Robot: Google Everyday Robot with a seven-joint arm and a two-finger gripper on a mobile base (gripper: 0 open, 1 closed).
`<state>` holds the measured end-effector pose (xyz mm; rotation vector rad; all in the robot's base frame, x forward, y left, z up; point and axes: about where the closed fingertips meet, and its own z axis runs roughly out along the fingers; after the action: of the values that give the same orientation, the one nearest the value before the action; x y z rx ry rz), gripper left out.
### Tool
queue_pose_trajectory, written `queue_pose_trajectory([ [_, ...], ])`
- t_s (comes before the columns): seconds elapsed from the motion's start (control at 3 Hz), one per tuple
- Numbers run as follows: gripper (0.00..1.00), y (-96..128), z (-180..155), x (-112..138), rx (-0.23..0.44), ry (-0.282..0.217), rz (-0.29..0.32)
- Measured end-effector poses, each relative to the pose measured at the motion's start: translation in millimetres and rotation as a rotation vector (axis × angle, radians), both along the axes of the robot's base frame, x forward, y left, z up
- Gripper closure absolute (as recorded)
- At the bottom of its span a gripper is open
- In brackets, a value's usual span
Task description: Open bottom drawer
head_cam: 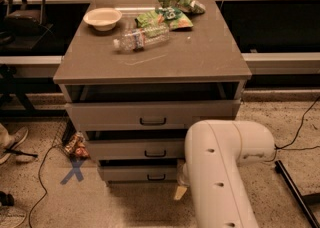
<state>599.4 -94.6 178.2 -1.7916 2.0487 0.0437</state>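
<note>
where the cabinet (210, 57) meets the speckled floor (280, 117), the bottom drawer (131, 173) sits lowest of three: a flat, matt grey-brown front, the narrowest of the stack, with a small black bar handle (156, 177) at its centre and a dark gap above its top edge. the middle drawer (125, 149) and top drawer (110, 114) above it are wider, each with a like handle. my arm (220, 172), a smooth, rounded cream shell dotted with small holes, fills the lower right and covers the bottom drawer's right end. the gripper (180, 190) hangs low behind that shell, just beside the drawer's right corner and near the floor; only a pale tan, wedge-shaped part of it shows, and i cannot tell its state or whether it touches the front. on the smooth cabinet top lie a shallow cream bowl (102, 18), a clear plastic bottle (141, 37) on its side, and crinkled green bags (172, 11). a blue x (74, 170) marks the floor at left.
</note>
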Motion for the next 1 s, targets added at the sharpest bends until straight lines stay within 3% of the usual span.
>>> queue_pose_trajectory([
  [0.33, 0.0, -28.8, -1.2, 4.2, -0.093, -0.036, 0.062],
  [0.67, 0.0, -39.0, -2.3, 6.3, -0.093, -0.046, 0.092],
  [1.0, 0.26, -44.8, -21.3, 0.5, -0.031, -0.018, 0.118],
])
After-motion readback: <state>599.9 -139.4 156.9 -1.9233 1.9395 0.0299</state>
